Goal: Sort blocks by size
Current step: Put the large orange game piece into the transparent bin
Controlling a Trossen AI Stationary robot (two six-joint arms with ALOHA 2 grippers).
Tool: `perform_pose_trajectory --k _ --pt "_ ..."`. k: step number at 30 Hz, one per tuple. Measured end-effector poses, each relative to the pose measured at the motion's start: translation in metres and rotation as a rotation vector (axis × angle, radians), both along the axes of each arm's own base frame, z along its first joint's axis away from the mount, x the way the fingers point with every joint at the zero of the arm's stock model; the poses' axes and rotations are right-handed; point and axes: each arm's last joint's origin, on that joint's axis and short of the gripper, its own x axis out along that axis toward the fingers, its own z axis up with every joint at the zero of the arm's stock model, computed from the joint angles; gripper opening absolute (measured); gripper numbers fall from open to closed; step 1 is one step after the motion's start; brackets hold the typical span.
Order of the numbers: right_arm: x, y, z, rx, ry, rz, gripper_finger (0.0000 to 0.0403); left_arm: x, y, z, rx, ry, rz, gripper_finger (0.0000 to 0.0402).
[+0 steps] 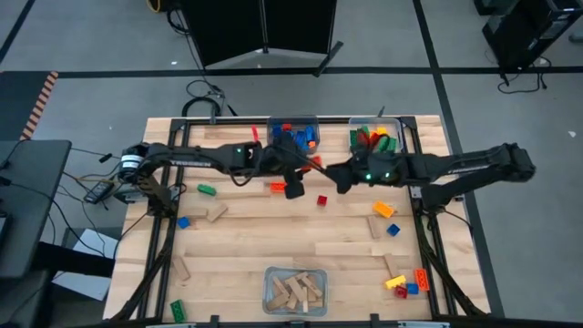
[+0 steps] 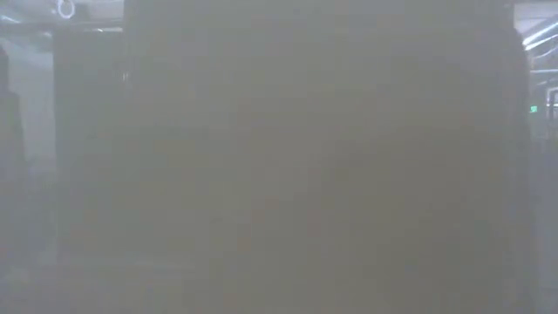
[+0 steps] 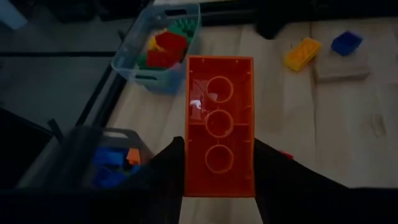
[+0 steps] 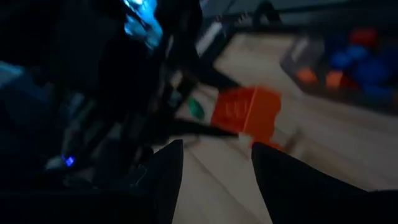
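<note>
Orange and hollow-side up, a long brick (image 3: 220, 134) fills the left wrist view, clamped between the two dark fingers (image 3: 166, 174) of the left claw (image 1: 293, 187). From above, that claw hangs over the tabletop (image 1: 273, 239) just in front of the back centre bin (image 1: 293, 133), which holds blue and orange pieces.

Taking that centre bin as the landmark: the tabletop spreads out in front of it, pale wood with dark frame rails. Both arms reach in from the sides and nearly meet just in front of the bin. The right claw (image 1: 337, 176) hovers just to the right of the left claw, its fingers (image 4: 166, 168) parted with nothing between them; its wrist view looks across at the orange brick in the other claw.

A second clear bin (image 1: 375, 137) stands just right of the landmark, with red, green and yellow bricks inside. A third bin (image 1: 294, 291), well in front at the near edge, holds tan wooden blocks.

Loose blocks lie scattered: a red brick (image 1: 322, 200) in front of the landmark, a green brick (image 1: 207, 189) off to its left, a yellow brick (image 1: 383, 209) to the front right, and a small cluster (image 1: 408, 283) of mixed colours far to the front right.

The low view shows only grey haze.
</note>
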Motion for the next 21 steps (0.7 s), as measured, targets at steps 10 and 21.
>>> perform_pose_trajectory --k 10,21 --pt "-0.001 -0.023 0.007 -0.028 -0.057 -0.085 0.0204 0.002 0.002 0.017 0.010 -0.052 0.009 0.0158" --pt "0.003 -0.031 0.007 -0.034 -0.076 -0.105 0.0204 0.006 0.004 0.027 0.078 -0.097 -0.012 0.0160"
